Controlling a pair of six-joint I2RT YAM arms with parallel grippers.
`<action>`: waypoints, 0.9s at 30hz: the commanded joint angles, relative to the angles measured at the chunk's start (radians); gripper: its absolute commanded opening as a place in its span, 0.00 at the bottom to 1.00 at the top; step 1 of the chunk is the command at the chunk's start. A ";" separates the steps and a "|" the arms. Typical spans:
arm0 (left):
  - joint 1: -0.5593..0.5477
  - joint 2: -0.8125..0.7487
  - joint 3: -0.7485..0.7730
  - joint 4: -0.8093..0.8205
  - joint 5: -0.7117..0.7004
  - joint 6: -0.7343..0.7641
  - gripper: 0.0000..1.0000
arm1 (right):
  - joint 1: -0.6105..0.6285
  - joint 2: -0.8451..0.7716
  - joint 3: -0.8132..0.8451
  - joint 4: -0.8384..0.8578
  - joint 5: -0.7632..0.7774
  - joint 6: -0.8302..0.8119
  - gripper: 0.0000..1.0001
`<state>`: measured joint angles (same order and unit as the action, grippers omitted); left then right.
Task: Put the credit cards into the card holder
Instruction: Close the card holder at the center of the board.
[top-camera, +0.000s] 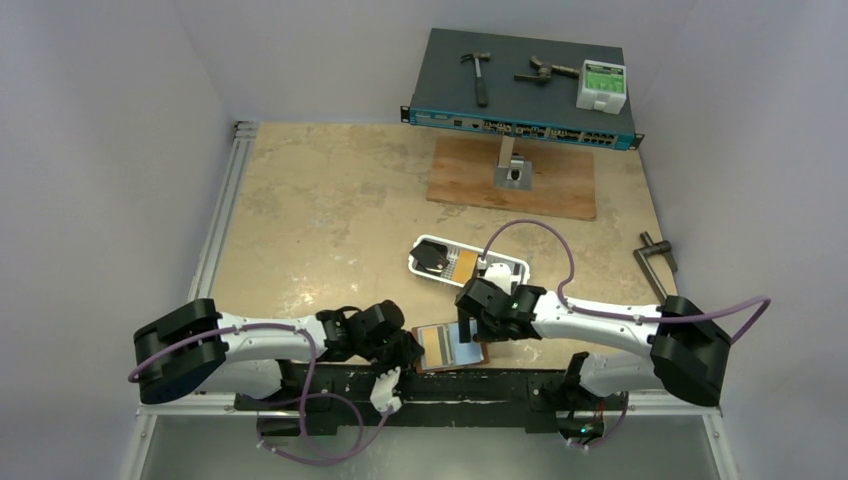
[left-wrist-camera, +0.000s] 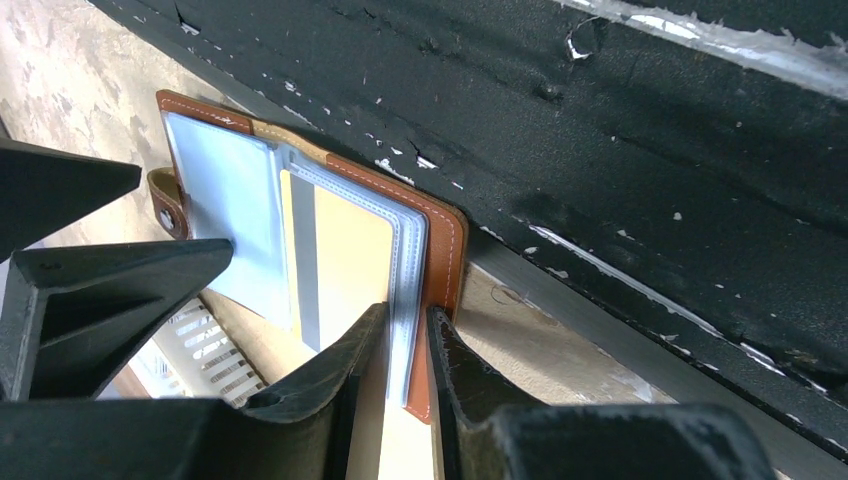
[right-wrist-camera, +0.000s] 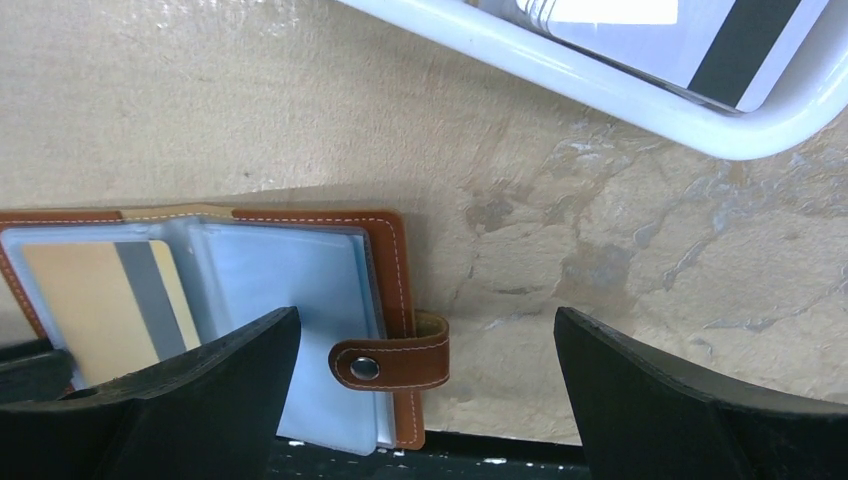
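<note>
We are seeing the left claw (left-wrist-camera: 405, 318) clamping the open card holder (top-camera: 450, 345) by its left edge at the surface's (top-camera: 330, 220) near edge. The right claw (right-wrist-camera: 425, 318), jaws wide apart, is hovering over the snap side; the credit cards (top-camera: 455, 263) are lying just beyond it in the white tray (top-camera: 522, 270), long axis running left to right.

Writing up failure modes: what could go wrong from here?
Left gripper pinches only one edge of the open brown leather card holder; it could slip free. The holder lies against the black rail, which the open right gripper may strike. The orange-yellow plastic card could slide from its clear sleeve.
</note>
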<state>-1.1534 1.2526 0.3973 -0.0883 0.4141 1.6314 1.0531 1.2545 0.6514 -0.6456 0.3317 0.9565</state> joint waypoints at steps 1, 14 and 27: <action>-0.005 0.008 -0.029 -0.147 -0.006 -0.049 0.20 | 0.027 0.000 0.030 -0.018 0.065 0.015 0.96; -0.005 0.014 0.046 -0.237 -0.042 -0.154 0.20 | 0.035 -0.010 -0.010 0.012 0.024 0.041 0.44; 0.038 0.089 0.448 -0.656 -0.205 -0.617 0.28 | 0.035 -0.034 -0.106 0.060 0.012 0.054 0.00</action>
<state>-1.1484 1.3193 0.6586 -0.4828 0.2611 1.2881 1.0828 1.2488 0.5976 -0.6041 0.3458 0.9848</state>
